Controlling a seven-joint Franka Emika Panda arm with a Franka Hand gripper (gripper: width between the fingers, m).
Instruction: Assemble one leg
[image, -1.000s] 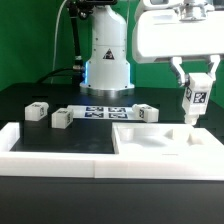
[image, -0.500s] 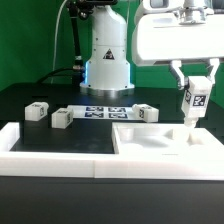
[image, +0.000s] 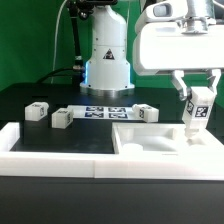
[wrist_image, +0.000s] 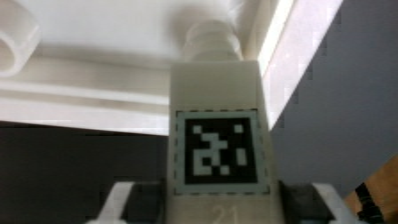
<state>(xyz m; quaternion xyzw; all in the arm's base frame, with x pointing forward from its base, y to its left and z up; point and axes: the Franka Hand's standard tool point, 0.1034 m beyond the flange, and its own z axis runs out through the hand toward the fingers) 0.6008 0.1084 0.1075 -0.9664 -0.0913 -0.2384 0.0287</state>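
On the right of the exterior view, the gripper (image: 197, 95) hangs from its boxy white wrist housing with its two fingers pinching the leg (image: 195, 115) near its upper end. The post hangs close to upright, leaning slightly, and the face with the black-and-white tag points towards the near side. Its lower end is down at the far right corner of the large white panel (image: 160, 140). I cannot tell whether it touches the panel or sits just above it.

In the wrist view, the leg (wrist_image: 222, 120) runs straight away from the gripper (wrist_image: 222, 205), with a finger showing on each side of it. A narrower stub at its far tip points at the white panel (wrist_image: 107, 95).

Three loose posts lie on the black table (image: 85, 135), well apart from the held leg. Two are to the left: one (image: 38, 111) is farther out and one (image: 62, 118) is a little nearer. The third (image: 148, 112) lies just right of the marker board (image: 108, 111). The marker board lies flat in front of the robot base (image: 108, 55). A low white rail (image: 50, 158) runs across the table and turns back at the left corner.
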